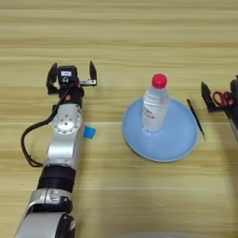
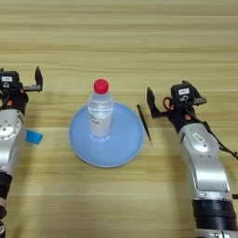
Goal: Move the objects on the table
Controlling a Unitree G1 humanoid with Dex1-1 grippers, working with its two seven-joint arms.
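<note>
Right gripper (image 2: pixel 174 100), fingers spread above the scissors (image 2: pixel 166 103), not clenched. Left gripper (image 1: pixel 72 76) released, empty. Advice: centre on handles, then close.

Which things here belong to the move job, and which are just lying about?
Job:
- bottle, standing on the plate
- stick
- block
- scissors

Lying about:
- nothing else shows; only the table they sit on
</note>
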